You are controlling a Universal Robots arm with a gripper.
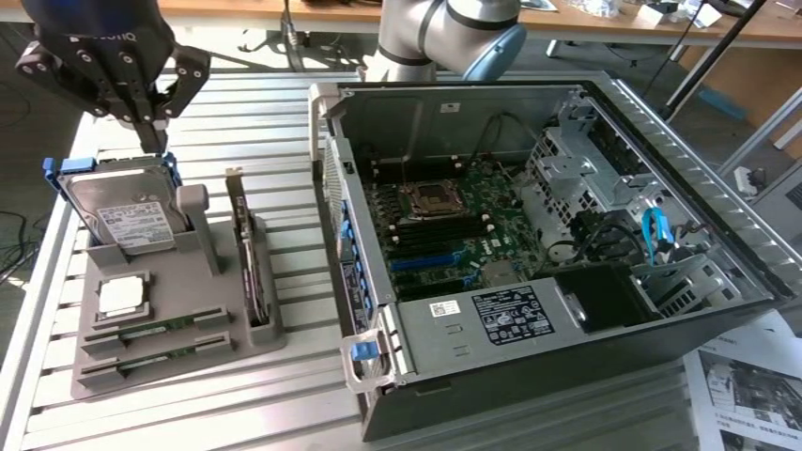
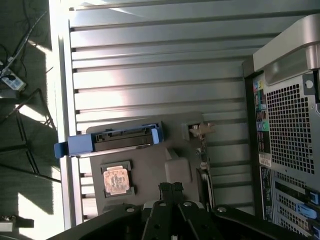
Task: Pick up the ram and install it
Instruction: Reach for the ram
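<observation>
A slatted metal table [image 1: 251,122] [image 2: 150,50] carries everything. On the exterior view's right lies the open computer case [image 1: 439,99] [image 2: 290,125], side panel off, with its green motherboard [image 1: 464,225] facing up and the processor socket [image 1: 433,199] near the board's middle. The grey robot arm [image 1: 439,38] rises behind the case.

On the exterior view's left sits a grey parts holder [image 1: 251,334] [image 2: 177,170], well apart from the case. The gripper [image 1: 156,143] [image 2: 171,187] hangs above the far end of this holder, over the upright hard drive [image 1: 126,216] [image 2: 122,139] in its blue caddy. In the wrist view its two fingers [image 2: 164,189] are pressed together only at their tips, and they grip nothing. Whether the tips touch the caddy's top edge cannot be told from the exterior view.

Beside the hard drive, on the side towards the case, a dark expansion card [image 1: 251,263] [image 2: 202,150] stands on edge in its slot. In front of the drive the square silver processor chip [image 1: 122,296] [image 2: 117,180] lies flat in a recess.

The ram sticks are at the holder's near end, well away from the gripper: one green stick [image 1: 161,328] seated on edge in its slot, and a second [image 1: 161,354] parallel just beside it in the next slot.
</observation>
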